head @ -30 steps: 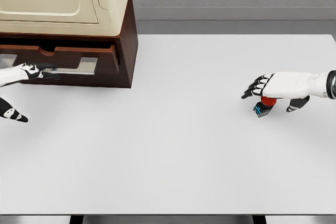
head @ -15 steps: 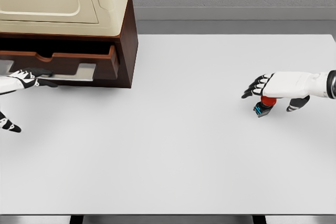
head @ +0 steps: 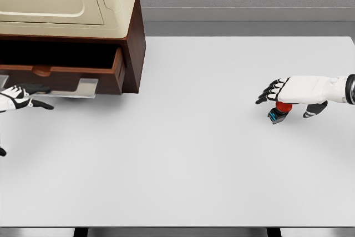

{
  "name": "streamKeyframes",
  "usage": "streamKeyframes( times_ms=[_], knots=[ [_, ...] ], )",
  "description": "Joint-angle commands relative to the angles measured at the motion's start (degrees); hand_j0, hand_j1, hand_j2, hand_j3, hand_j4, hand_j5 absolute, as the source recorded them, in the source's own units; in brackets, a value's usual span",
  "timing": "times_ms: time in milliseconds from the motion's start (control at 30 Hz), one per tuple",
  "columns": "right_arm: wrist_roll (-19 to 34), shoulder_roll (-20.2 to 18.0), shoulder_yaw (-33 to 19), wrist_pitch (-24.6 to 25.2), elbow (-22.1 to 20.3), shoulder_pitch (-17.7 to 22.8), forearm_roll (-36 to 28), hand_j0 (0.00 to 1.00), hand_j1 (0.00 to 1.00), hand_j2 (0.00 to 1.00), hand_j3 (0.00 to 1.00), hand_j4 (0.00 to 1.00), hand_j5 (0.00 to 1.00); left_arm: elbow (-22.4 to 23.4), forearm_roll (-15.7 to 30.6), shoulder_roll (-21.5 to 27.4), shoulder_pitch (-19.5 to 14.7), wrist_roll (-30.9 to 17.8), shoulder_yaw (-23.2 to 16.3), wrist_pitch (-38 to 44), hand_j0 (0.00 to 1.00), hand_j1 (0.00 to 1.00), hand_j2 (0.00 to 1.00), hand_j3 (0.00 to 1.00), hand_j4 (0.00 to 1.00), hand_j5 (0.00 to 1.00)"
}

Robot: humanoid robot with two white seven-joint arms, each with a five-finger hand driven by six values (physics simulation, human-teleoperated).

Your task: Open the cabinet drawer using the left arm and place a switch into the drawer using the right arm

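As the left hand [head: 19, 97] draws toward the near left edge of the view, the drawer [head: 61, 70] stands further out of the cabinet [head: 133, 43] than it did a second ago, and a dark gap now shows above its front panel. The fingers of the left hand are curled on the metal handle [head: 83, 88] at the drawer's front, so the pull is under way. The opening step appears partly complete; the opening may not yet be wide enough to admit the object.

The right hand [head: 294, 94] has not shifted over the same interval. It hovers at the right side of the white desk [head: 183, 148], palm down, directly over the switch [head: 279, 111], a small dark body with a red cap. Its fingers are extended and relaxed; the thumb hangs beside the switch, and no grip is closed on it.

The switch rests on the desk, well apart from the drawer. Transfer will require a grasp, a lift and a long traverse to the left.
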Motion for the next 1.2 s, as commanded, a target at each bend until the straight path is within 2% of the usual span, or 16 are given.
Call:
streamKeyframes(
  times_ms=[0,400,500,567,800,967,1033,1167],
  knots=[
    [0.0,-0.1,0.0,0.1,0.0,0.0,0.2,0.99,0.99,0.99,0.99,0.99,0.99,0.7,-5.4,1.1,0.0,0.0,-0.8,-1.4,1.00,1.00,1.00,1.00,1.00,1.00],
    [0.0,0.0,0.2,0.1,0.0,0.1,0.3,0.99,0.99,0.99,0.99,0.99,0.99,0.7,-5.3,3.4,0.0,0.0,-2.2,-5.2,1.00,1.00,1.00,1.00,1.00,1.00],
    [0.0,0.0,0.1,0.1,0.0,0.1,0.3,0.96,0.96,0.96,0.96,0.96,0.96,0.7,-5.3,3.5,0.0,0.0,-2.1,-5.2,1.00,1.00,1.00,1.00,1.00,1.00],
    [0.0,0.0,0.1,0.1,0.0,0.1,0.3,0.96,0.96,0.96,0.96,0.96,0.96,0.7,-4.2,3.7,-0.1,0.0,-2.1,-5.2,1.00,1.00,1.00,1.00,1.00,1.00],
    [0.0,0.0,0.1,0.1,0.0,0.1,0.3,0.86,0.86,0.86,0.86,0.86,0.86,0.7,-2.5,3.9,-0.1,0.0,-1.5,-5.1,1.00,1.00,1.00,1.00,1.00,1.00],
    [0.0,0.0,0.1,0.1,0.0,0.1,0.3,0.89,0.89,0.89,0.89,0.89,0.89,0.7,-1.4,4.0,-0.3,0.0,-0.8,-5.1,1.00,1.00,1.00,1.00,1.00,1.00],
    [0.0,0.0,0.1,0.1,0.0,0.1,0.3,0.89,0.89,0.89,0.89,0.89,0.89,0.8,0.6,3.9,-1.1,-1.9,-0.2,-5.1,1.00,1.00,1.00,1.00,1.00,1.00],
    [0.0,0.0,0.1,0.1,0.0,0.1,0.3,0.89,0.89,0.89,0.89,0.89,0.89,0.7,2.5,4.0,-1.5,-1.9,0.3,-5.1,1.00,1.00,1.00,1.00,1.00,1.00]
  ],
)
